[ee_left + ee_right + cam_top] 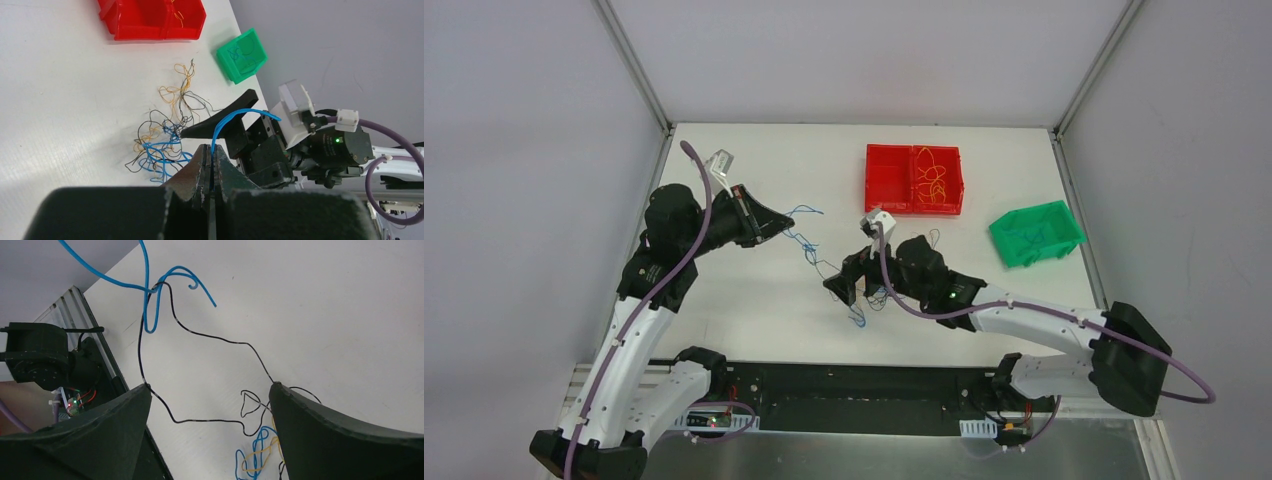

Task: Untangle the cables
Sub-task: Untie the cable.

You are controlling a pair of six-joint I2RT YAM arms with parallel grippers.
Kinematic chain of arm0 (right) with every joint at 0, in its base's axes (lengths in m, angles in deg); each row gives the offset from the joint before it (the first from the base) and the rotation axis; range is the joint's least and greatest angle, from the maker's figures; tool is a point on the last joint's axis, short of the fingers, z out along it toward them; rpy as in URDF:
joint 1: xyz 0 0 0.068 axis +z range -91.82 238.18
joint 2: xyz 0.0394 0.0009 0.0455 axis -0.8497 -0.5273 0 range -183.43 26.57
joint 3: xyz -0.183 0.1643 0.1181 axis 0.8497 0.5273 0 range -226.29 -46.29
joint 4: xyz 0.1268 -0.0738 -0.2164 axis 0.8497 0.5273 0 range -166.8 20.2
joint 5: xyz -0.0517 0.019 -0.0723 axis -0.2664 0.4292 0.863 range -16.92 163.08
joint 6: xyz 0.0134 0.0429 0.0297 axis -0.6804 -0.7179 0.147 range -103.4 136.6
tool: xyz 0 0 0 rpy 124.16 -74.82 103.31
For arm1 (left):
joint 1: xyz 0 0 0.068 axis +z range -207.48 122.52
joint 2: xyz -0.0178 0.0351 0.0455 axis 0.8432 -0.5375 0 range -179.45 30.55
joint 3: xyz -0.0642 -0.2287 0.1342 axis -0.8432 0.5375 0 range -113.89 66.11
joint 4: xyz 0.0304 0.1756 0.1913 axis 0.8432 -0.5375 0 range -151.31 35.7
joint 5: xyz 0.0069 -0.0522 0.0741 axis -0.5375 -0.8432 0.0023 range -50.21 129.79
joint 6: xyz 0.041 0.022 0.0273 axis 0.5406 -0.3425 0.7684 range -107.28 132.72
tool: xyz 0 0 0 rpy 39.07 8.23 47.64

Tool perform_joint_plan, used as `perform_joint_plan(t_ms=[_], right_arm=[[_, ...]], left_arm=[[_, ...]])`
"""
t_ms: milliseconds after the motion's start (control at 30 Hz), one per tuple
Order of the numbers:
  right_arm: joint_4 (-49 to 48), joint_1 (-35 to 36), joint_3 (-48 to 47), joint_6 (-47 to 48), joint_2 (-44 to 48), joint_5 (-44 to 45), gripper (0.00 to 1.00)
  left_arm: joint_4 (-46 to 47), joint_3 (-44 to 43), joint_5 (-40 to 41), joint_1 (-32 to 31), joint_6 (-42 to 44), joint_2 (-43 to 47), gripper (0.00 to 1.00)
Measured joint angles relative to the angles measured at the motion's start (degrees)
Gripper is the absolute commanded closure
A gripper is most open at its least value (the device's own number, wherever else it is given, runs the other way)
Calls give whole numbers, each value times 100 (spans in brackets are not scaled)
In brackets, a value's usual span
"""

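Note:
The cables are thin blue, yellow and black wires. A tangled clump (160, 145) lies on the white table, and in the top view it lies under my right gripper (862, 305). My left gripper (212, 165) is shut on one blue wire (225, 122) and holds it above the table (769, 222). That blue wire (807, 245) runs down toward the clump. My right gripper (210, 387) is open over the table (849, 285). A black wire (210, 337) loops between its fingertips, hooked with a blue wire (150, 290). Blue and yellow strands (257, 450) lie beside its right finger.
A red two-compartment bin (889, 180) at the back holds yellow wires (934, 180) in its right half. A green bin (1034, 235) at the right holds a thin wire. The table's near edge and a black rail (107, 370) lie some way from the right gripper.

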Motion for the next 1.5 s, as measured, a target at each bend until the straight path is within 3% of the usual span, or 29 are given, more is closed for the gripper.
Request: perform_joint_plan(t_ms=[367,733,833,900,1133,1267,1500], right_arm=[[-98,-227,361,96,494,533,12],[-212,-214,-85,214,-809,634,12],[-264,-181,-426,236,-1139,614,17],[-310,-175,-616,258,-1305,612,27],[-435,-162,-774,186,-1478,542,100],[-391,-160,-592,68,-1285,527,100],[-127,-160,560,-282,-92,660,100]], left_arm=[[76,0,-398,-31,-2,-208,100],[107,0,-577,-190,-2,-352,100],[107,-7,-581,-190,-20,-365,100],[111,-17,-584,-216,-35,-389,100],[107,-28,-531,-262,-48,-413,100],[55,-46,-260,-262,-42,-415,100],[-267,-503,323,-197,184,-544,100]])
